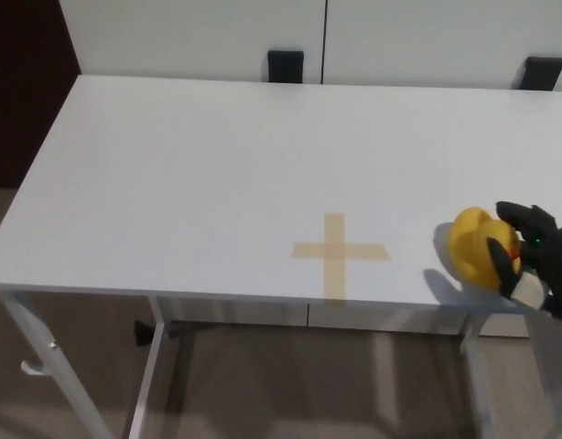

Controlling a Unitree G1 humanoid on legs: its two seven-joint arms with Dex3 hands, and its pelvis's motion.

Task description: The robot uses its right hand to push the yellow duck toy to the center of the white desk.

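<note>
the yellow duck toy [477, 259] sits at the lower right of the frame, on the white desk [189, 174] near its front edge, and well to the right of the tan tape cross [337, 252] that lies a little right of the frame's middle, near the bottom edge of the desk top. the right hand [540, 258] comes in from the right edge of the frame and sits just beside the duck on its right side, with its black fingers [501, 257] touching the toy's flank; they look spread against it as a pushing surface, not wrapped around it, so the hand reads as loose and unclenched, holding nothing. the left hand does not show anywhere in the frame. as a judgement of progress: the push is under way but far from finished, since contact is made and the duck is on the desk, yet bare white surface lies between the toy and the cross, and if that cross marks the target, the duck has to travel leftward across that gap. the toy's rounded body could roll or twist off the fingers during a sideways shove, and it rides close to the front edge, so the push likely needs to stay level and aim slightly away from that edge. two dark blocks [285, 66] sit behind the desk at the top of the frame, clear of the work.
</note>
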